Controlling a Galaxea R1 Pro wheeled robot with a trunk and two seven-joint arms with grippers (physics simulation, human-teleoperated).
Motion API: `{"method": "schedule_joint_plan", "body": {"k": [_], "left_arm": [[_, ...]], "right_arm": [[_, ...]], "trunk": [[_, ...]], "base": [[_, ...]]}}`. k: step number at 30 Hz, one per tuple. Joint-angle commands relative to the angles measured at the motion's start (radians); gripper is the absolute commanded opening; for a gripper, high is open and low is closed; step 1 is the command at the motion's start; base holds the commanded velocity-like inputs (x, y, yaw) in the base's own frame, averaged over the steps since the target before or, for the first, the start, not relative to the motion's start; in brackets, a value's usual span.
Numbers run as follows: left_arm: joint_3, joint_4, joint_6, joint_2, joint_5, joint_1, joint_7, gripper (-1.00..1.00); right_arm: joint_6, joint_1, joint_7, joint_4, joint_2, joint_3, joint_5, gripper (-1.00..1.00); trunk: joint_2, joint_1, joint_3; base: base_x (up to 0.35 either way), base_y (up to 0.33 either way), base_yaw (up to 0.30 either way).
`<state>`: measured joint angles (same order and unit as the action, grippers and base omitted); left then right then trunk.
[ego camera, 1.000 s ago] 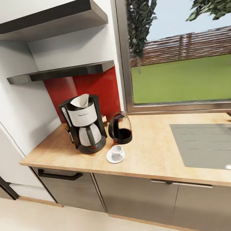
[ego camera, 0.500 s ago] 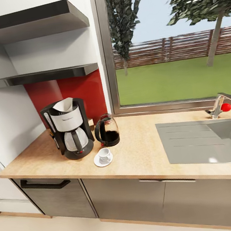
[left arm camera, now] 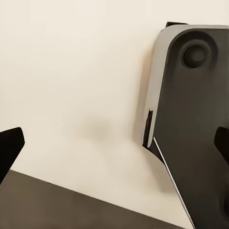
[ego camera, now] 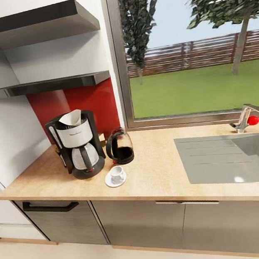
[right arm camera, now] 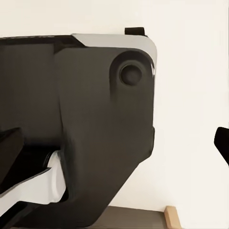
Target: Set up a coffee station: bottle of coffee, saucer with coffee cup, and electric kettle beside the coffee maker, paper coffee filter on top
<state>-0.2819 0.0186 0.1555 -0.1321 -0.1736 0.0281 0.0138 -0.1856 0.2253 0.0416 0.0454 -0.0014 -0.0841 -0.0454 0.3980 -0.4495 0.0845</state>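
Head view unchanged: coffee cup (ego camera: 117, 174) on saucer (ego camera: 111, 182)

Coffee maker (ego camera: 80, 148) upright on bench (ego camera: 161, 170), black-white, filter (ego camera: 72, 118) on top. Kettle (ego camera: 119, 146) just beside, dark glass. Cup (ego camera: 117, 174) on saucer (ego camera: 112, 183), white, near both. Bottle partly hidden behind maker.

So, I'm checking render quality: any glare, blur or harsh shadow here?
Head view: sharp, evenly daylit, a small glare spot on the sink, soft shadow under the coffee maker. Both wrist views: close, soft-edged, with a faint shadow on the pale floor.
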Motion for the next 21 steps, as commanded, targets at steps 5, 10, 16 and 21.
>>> {"method": "schedule_joint_plan", "body": {"k": [5,10,16,21], "left_arm": [[-0.007,0.000,0.004,0.000,-0.010,0.001,0.002,1.00],[-0.005,0.000,0.004,-0.002,-0.010,0.001,0.002,1.00],[-0.006,-0.001,0.004,-0.008,-0.010,0.001,0.002,1.00],[-0.006,-0.002,0.002,-0.008,-0.010,0.001,0.002,1.00]], "right_arm": [[0.127,0.000,0.003,0.003,-0.007,-0.008,-0.005,1.00],[0.174,0.000,0.004,0.003,-0.001,-0.009,-0.002,1.00],[0.176,0.000,0.004,0.004,-0.002,-0.009,-0.002,1.00],[0.176,0.000,0.003,0.004,-0.002,-0.009,-0.002,1.00]], "trunk": [[0.002,-0.001,0.002],[0.002,-0.001,0.002],[0.002,-0.001,0.002],[0.002,-0.001,0.002]], "base": [[0.000,0.000,0.000],[0.000,0.000,0.000],[0.000,0.000,0.000],[0.000,0.000,0.000]]}}
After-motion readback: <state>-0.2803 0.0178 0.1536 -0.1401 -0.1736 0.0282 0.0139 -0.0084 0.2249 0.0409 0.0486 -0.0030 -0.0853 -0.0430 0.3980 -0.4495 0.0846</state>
